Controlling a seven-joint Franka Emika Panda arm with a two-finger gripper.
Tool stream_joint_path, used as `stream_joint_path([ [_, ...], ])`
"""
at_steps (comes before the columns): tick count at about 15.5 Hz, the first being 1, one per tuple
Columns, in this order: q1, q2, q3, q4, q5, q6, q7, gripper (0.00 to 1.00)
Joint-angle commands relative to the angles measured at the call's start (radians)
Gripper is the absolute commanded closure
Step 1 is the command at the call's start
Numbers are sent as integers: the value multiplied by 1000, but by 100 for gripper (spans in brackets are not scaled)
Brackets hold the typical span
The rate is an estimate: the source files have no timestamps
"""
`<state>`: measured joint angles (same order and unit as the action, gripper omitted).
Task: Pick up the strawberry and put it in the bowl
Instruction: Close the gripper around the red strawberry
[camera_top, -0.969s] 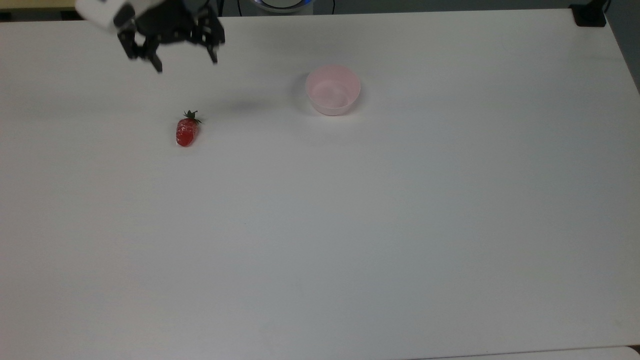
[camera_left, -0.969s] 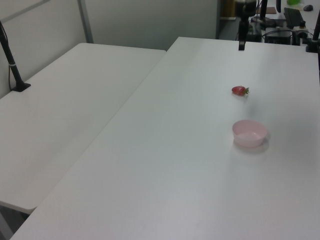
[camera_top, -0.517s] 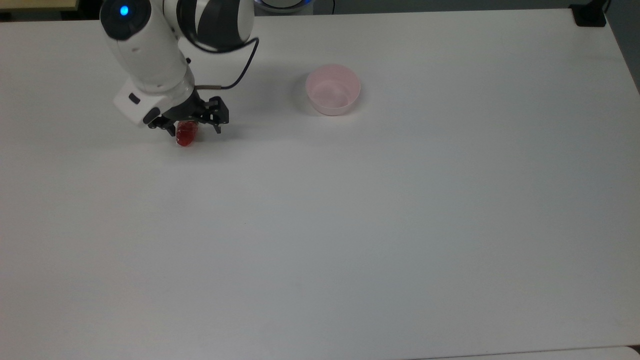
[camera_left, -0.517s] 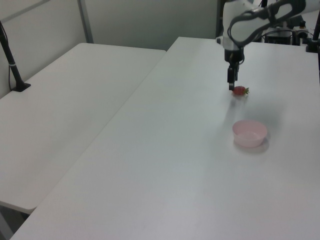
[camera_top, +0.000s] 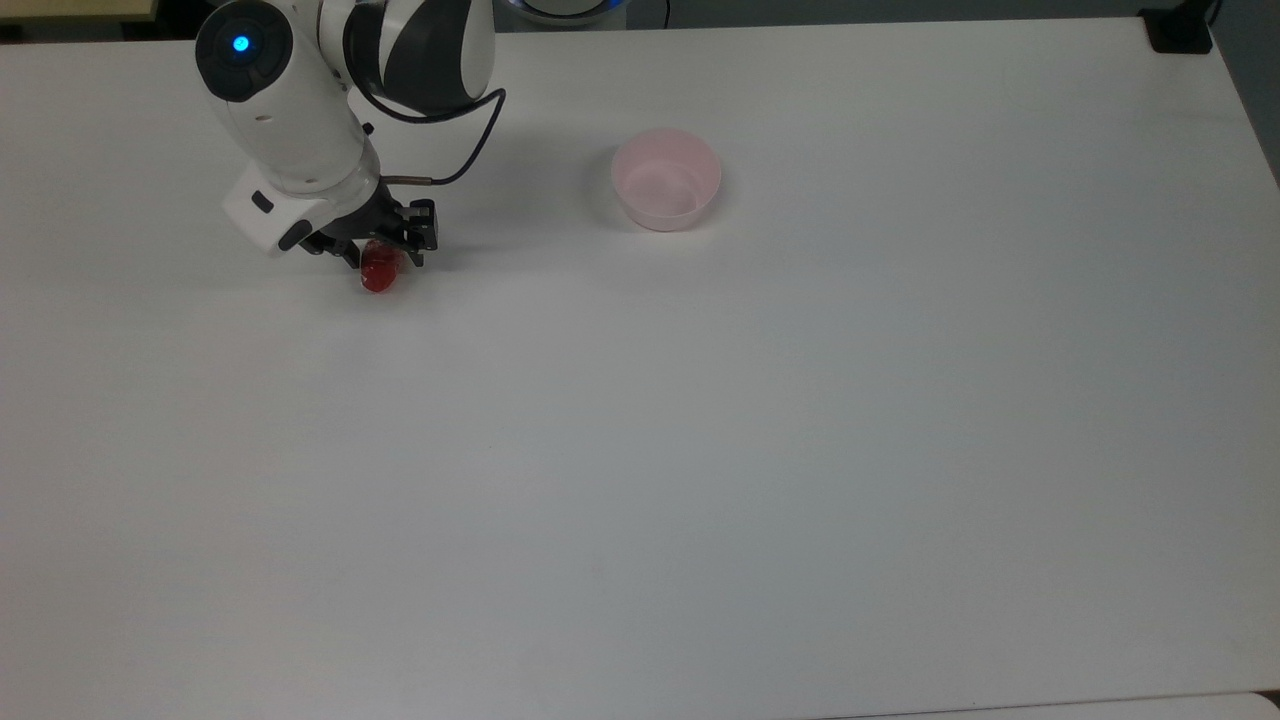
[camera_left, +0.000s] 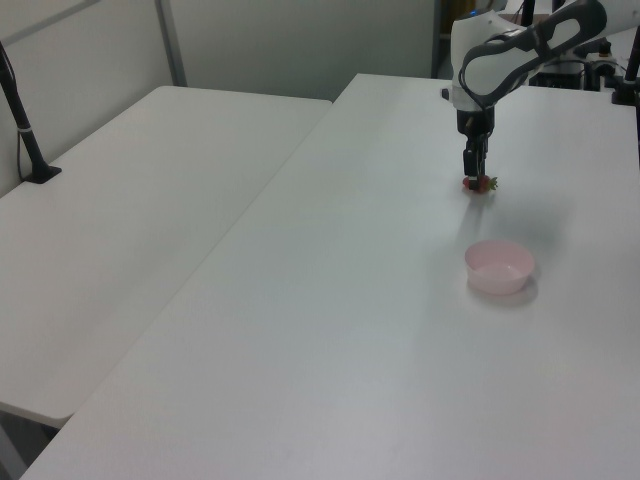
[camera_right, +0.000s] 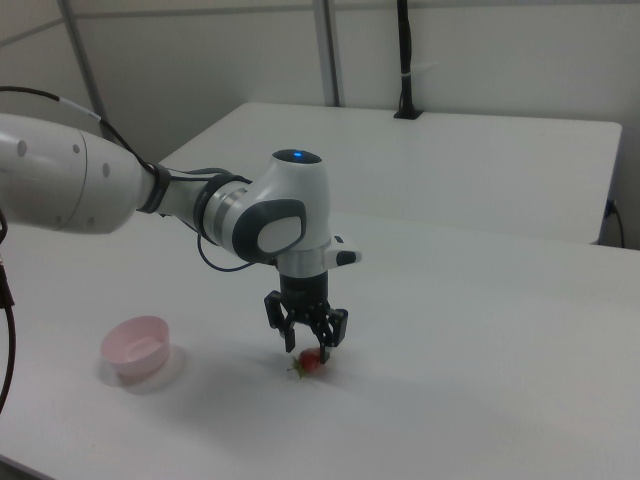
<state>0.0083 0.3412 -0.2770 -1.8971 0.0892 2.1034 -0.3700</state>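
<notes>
The strawberry (camera_top: 381, 276) lies on the white table (camera_top: 700, 450) toward the top view's left, with its red tip poking out below the fingers. My gripper (camera_top: 380, 256) points down over it, with a finger on each side closing on it. In the right view the gripper (camera_right: 310, 346) stands right above the strawberry (camera_right: 313, 362), which rests on the tabletop. In the left view the gripper (camera_left: 473, 180) covers the middle of the strawberry (camera_left: 482, 185). The pale pink bowl (camera_top: 666, 179) stands empty to the top view's right of the gripper; the bowl (camera_right: 137, 347) sits at the right view's left.
A second white table (camera_left: 150, 220) adjoins at the left view's left, with a black post (camera_left: 22, 120) on it. A black clamp (camera_top: 1178, 30) sits at the top view's far right corner. Open tabletop lies between gripper and bowl.
One second ago the gripper hung open, high beyond the strawberry. It came down around the fruit, and since half a second ago its fingers have closed in; the strawberry shifted slightly.
</notes>
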Motion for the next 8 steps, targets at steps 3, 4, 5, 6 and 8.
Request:
stream_joint_path([
  [3, 25, -2, -21, -25, 15, 20, -16, 46],
  [4, 25, -2, -21, -25, 15, 20, -24, 51],
  [5, 25, -2, -21, -25, 15, 20, -27, 58],
  [6, 25, -2, -21, -25, 15, 18, -29, 62],
  [8, 25, -4, -21, -23, 15, 15, -30, 67],
])
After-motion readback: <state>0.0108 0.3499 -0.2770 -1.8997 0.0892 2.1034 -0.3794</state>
